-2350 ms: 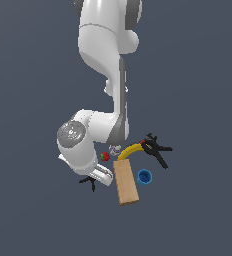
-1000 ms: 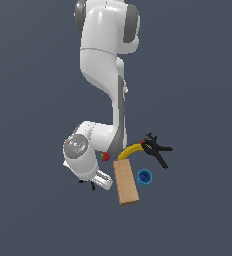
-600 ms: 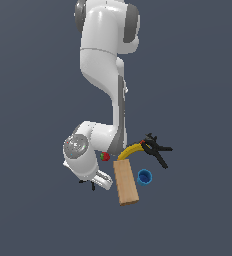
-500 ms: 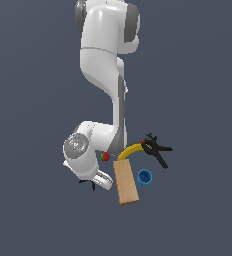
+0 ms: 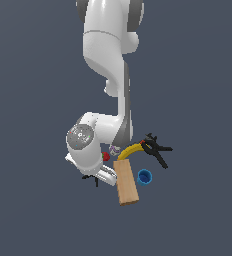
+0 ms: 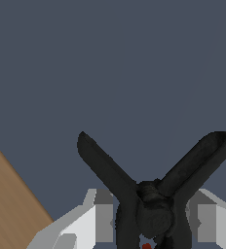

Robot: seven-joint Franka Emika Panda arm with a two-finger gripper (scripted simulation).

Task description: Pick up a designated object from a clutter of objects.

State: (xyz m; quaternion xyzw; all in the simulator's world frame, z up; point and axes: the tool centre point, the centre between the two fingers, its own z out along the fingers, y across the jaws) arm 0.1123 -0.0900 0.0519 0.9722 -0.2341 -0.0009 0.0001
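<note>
The small black spring clamp [image 6: 154, 206] with a tiny red spot sits between my gripper [image 6: 153, 228] fingers, its two handles splayed out in a V. The left finger [image 6: 103, 219] and the right finger touch its sides, so the gripper is shut on it. In the exterior view the clamp [image 5: 91, 178] pokes out under the hand [image 5: 99, 172], low over the floor, just to the exterior view's left of the tan wooden block [image 5: 126, 181].
The wooden block also shows in the wrist view [image 6: 10, 204]. A yellow banana [image 5: 129, 150], a red strawberry [image 5: 106, 156], a pale ball [image 5: 114, 149], a small blue cup [image 5: 144, 176] and the larger black clamp [image 5: 155, 149] lie to the exterior view's right.
The hand came down over the small clamp between 2.4 s and 1.0 s ago. Since then the arm has moved up a little.
</note>
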